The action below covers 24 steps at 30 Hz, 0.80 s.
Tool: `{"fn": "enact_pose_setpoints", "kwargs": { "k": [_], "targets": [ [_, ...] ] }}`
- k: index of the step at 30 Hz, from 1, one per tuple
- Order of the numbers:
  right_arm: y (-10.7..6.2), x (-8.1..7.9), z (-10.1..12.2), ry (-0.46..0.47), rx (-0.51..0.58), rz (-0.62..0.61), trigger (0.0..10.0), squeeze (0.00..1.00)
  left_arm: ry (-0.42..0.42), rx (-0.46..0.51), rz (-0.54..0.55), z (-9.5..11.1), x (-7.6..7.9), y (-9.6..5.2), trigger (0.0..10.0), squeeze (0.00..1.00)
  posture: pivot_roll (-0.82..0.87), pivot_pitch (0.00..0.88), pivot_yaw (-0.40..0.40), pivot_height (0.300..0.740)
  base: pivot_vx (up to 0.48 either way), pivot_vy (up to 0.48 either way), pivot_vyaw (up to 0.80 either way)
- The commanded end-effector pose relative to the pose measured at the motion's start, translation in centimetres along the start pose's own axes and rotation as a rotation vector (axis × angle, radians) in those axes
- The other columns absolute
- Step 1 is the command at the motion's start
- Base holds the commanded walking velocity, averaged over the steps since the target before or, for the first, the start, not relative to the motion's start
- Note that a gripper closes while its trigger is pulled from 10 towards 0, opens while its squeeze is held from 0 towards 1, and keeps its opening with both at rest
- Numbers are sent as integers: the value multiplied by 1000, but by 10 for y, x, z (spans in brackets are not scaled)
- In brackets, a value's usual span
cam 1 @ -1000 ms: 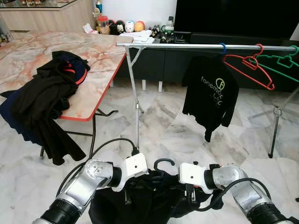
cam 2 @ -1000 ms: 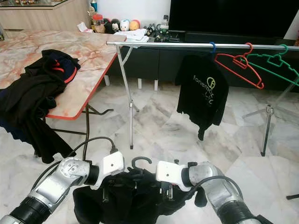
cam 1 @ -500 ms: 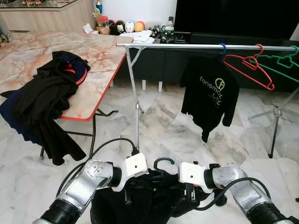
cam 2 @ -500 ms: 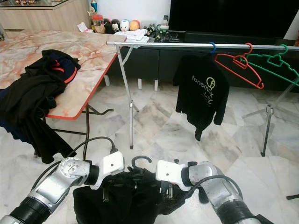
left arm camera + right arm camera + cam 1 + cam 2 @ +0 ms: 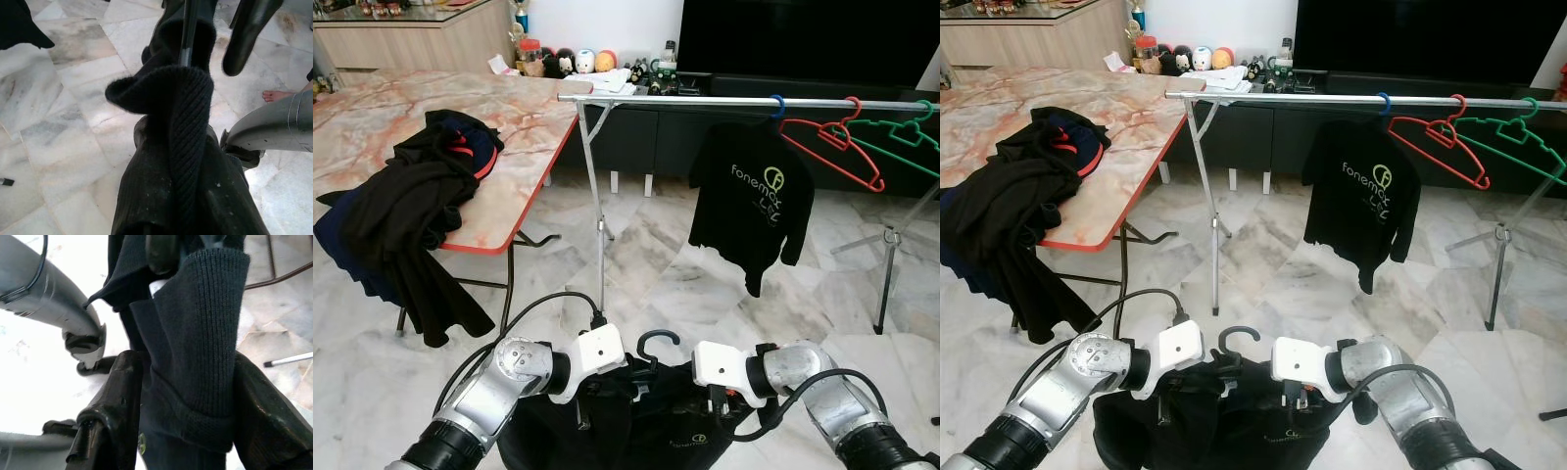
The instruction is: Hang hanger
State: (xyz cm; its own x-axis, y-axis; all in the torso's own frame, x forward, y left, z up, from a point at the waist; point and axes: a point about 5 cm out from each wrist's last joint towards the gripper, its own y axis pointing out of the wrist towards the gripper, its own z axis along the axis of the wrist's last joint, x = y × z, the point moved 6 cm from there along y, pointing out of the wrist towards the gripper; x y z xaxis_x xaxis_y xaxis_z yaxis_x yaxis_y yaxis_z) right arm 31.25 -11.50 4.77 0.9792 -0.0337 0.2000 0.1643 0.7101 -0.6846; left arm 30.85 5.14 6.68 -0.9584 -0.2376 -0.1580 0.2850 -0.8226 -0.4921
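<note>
Black garment on dark hanger (image 5: 656,340), hook up, held at 6 o'clock between both arms. Right gripper (image 5: 190,396) pinched the ribbed collar (image 5: 203,333); left gripper (image 5: 215,29) pinched it too. Left wrist view added a bare foot (image 5: 279,94). Rail (image 5: 744,99) at 12 o'clock carried a printed shirt (image 5: 754,201).

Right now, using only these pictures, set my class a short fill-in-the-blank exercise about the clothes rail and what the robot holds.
1. The black T-shirt on the metal rail hangs from a ____ hanger.
2. Beside it hang an empty red hanger and an empty ____ one.
3. The pile of dark clothes lies on the ____.
4. The garment held between both tools is ____ in colour.

Missing words: blue; green; table; black
</note>
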Motion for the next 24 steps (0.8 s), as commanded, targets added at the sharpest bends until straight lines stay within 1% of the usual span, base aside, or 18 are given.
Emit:
{"fn": "enact_pose_setpoints", "kwargs": {
  "k": [1,5,9,14,16,19,20,21,22,24],
  "targets": [
    [1,-11,-6,3,-21,56,10000,1000,-19,-4,92,-4,-16,-8,0,0,29,74,15,740,0,0,0],
    [-2,2,-1,-5,-4,-22,10000,1000,-32,-5,113,-6,-19,-9,0,0,29,78,15,740,0,0,0],
    [-7,16,5,3,22,-84,10000,1000,-75,-4,128,-13,-20,-12,0,0,24,81,15,740,0,0,0],
    [-6,16,11,0,41,-70,10000,1000,-83,-4,138,-16,-21,-13,0,0,28,82,11,740,0,0,0],
    [-5,18,11,-9,33,-81,10000,1000,-87,-3,142,-16,-21,-14,0,0,31,82,11,740,0,0,0],
    [-6,25,11,-16,28,-118,10000,1000,-91,-1,145,-17,-21,-14,0,0,28,83,9,740,0,0,0],
    [-6,32,12,-17,30,-166,10000,1000,-95,3,147,-17,-21,-14,0,0,27,84,9,740,0,0,0],
    [-6,32,12,-17,30,-166,10000,1000,-95,3,147,-17,-21,-14,0,0,27,84,9,740,0,0,0],
    [-7,39,14,-20,32,-207,10000,1000,-99,8,152,-17,-21,-14,0,0,28,84,9,740,0,0,0],
    [-8,44,14,-22,30,-244,10000,1000,-103,8,163,-17,-22,-15,0,0,28,84,9,740,0,0,0]
  ]
}}
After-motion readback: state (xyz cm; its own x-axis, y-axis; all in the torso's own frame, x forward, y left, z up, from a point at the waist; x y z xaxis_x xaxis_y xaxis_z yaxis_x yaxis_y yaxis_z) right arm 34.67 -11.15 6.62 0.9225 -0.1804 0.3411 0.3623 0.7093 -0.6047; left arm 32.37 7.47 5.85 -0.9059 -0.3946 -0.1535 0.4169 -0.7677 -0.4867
